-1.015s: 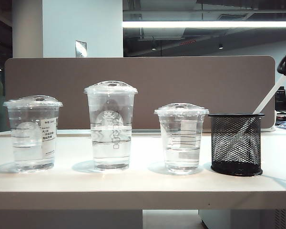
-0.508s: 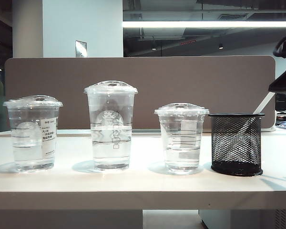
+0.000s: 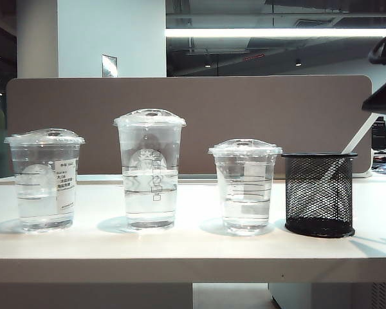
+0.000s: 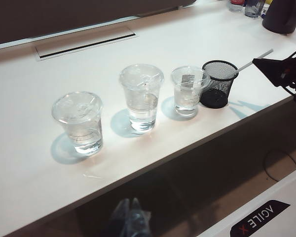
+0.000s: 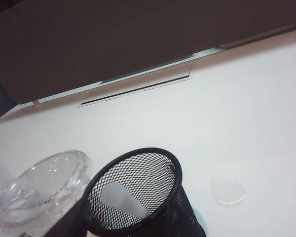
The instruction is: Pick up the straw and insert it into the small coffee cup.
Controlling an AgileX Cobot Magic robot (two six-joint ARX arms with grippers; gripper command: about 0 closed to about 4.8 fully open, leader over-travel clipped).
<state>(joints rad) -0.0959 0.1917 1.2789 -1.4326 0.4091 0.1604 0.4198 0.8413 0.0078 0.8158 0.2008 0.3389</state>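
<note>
Three lidded cups are standing in a row; the small coffee cup [image 3: 245, 187] is rightmost, one mesh holder [image 3: 319, 194] at its 3 o'clock holding one straw [image 3: 363, 133]; right gripper [image 3: 385, 90] hovering, left gripper unseen, jaws indiscernible

White panel [image 4: 259, 217] reads "AGILE X" (upside down).

A black wire-mesh pen holder [image 3: 320, 194] is standing at the right end of the white tabletop [image 3: 180, 248] in front of me. Two clear lidded plastic cups are sitting further left: the tallest cup with a round logo [image 3: 149, 168] and the wider cup with a printed white sticker [image 3: 45, 179]. A brown partition panel [image 3: 257, 109] is running behind them.
</note>
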